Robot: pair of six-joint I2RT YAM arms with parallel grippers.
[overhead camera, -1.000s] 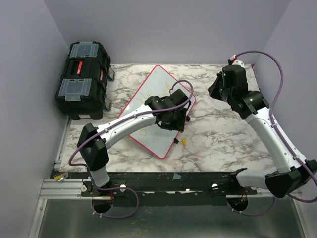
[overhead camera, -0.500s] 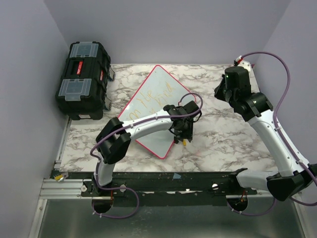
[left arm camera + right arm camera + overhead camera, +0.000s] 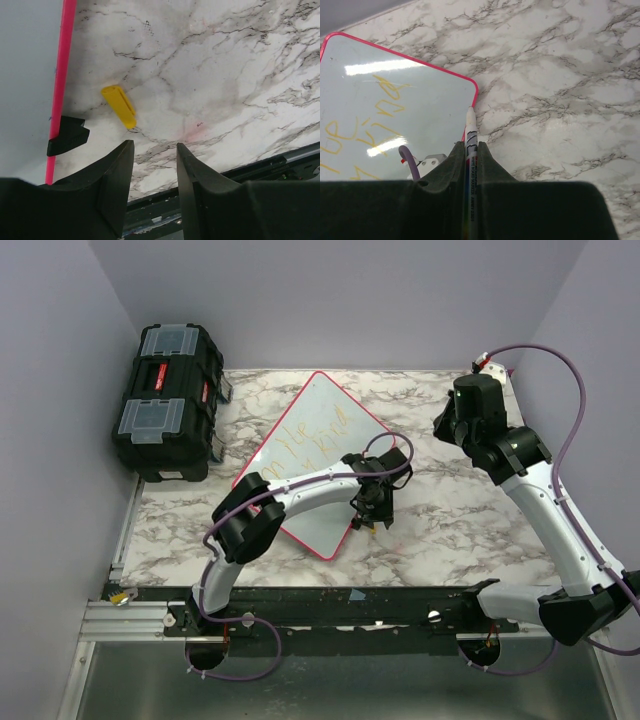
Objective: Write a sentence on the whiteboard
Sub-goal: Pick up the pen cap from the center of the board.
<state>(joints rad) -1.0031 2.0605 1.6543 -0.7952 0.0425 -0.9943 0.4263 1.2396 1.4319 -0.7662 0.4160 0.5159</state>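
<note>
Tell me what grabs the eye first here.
The pink-framed whiteboard lies askew mid-table, with the yellow sentence across it. A black toolbox sits at the left rear. The right gripper clamps a marker, and the left gripper hangs open near a yellow cap beside the board's edge.

White-grey marble-pattern table (image 3: 450, 520), plain lavender walls (image 3: 350, 300) on three sides. Black toolbox (image 3: 165, 400) at far-left corner against left wall. Aluminium rail (image 3: 130, 615) along near edge. Even, soft light.
</note>
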